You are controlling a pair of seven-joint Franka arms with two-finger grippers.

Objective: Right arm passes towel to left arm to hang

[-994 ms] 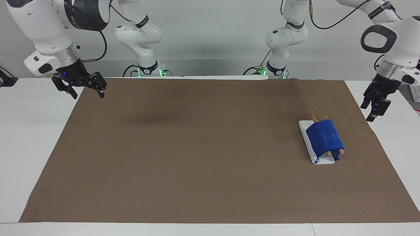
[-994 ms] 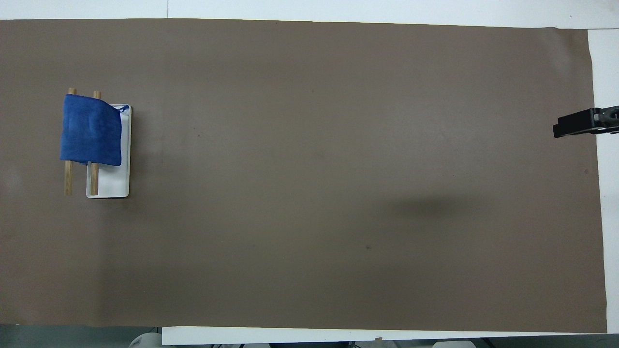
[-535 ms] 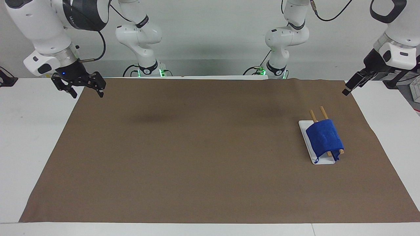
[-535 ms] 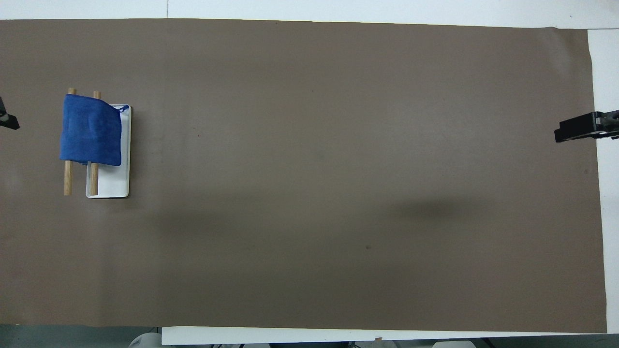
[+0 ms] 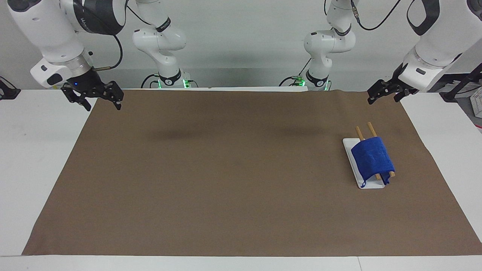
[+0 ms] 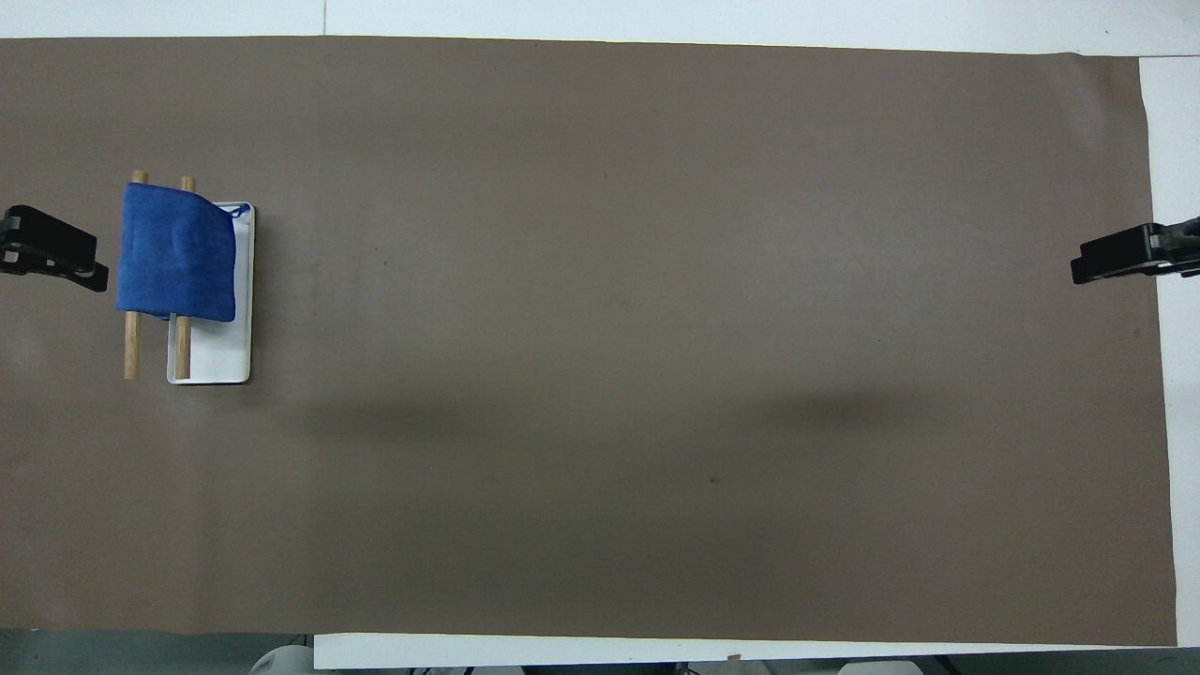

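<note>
The blue towel (image 5: 372, 158) (image 6: 176, 251) hangs draped over two wooden rods (image 5: 371, 130) (image 6: 131, 347) of a small rack with a white base (image 5: 350, 150) (image 6: 225, 356), toward the left arm's end of the table. A short loop string dangles from the towel's corner. My left gripper (image 5: 384, 98) (image 6: 52, 258) hovers open and empty over the brown mat's corner by the robots, apart from the towel. My right gripper (image 5: 103, 107) (image 6: 1120, 258) hangs open and empty over the mat's edge at the right arm's end.
A large brown mat (image 5: 233, 173) (image 6: 637, 328) covers most of the white table (image 5: 34, 158). The rack with the towel is the only object standing on it.
The left arm has swung its gripper up and inward, from over the bare white table to over the mat's corner. The right gripper has barely shifted. The towel has not moved.
</note>
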